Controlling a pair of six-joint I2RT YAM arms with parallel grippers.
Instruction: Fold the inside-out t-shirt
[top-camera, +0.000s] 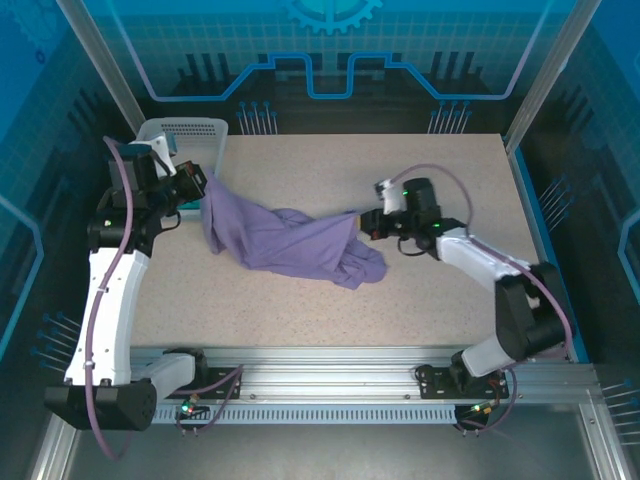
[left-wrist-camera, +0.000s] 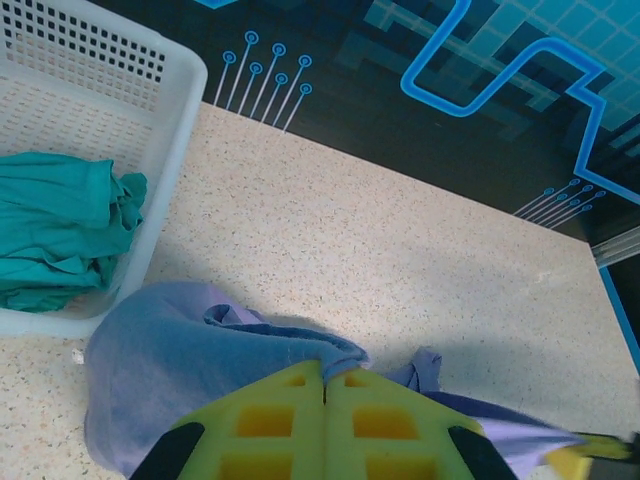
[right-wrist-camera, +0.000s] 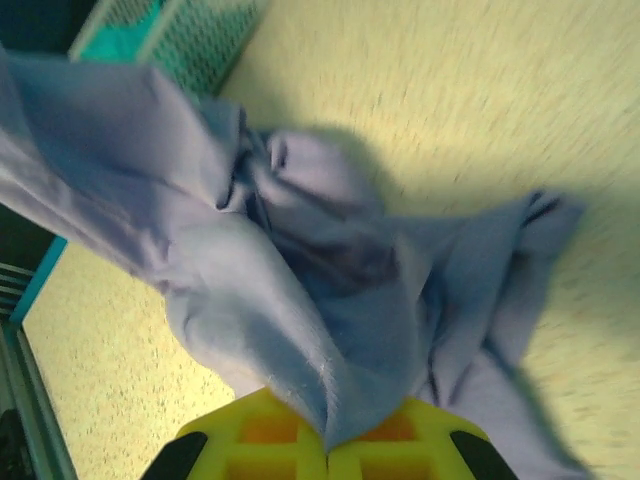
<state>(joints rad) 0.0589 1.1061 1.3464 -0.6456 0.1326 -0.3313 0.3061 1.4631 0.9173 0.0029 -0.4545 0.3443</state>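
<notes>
Left of the t-shirt (top-camera: 290, 245), a white basket (left-wrist-camera: 172, 150) holds a teal garment (left-wrist-camera: 60, 230).

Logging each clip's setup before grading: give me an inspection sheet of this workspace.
Surface: speckled beige tabletop, no spills seen.
Job's things: lavender-purple cloth t-shirt, crumpled and unfolded, stretched between both grippers.
Clutter: white perforated plastic basket at the far-left corner, teal-green garment inside.
Grippers: left gripper shut on the shirt; right gripper shut on the shirt.
Cables: purple cable looping off each arm.
Surroundings: blue patterned wall panels; aluminium rail at the near edge.
</notes>
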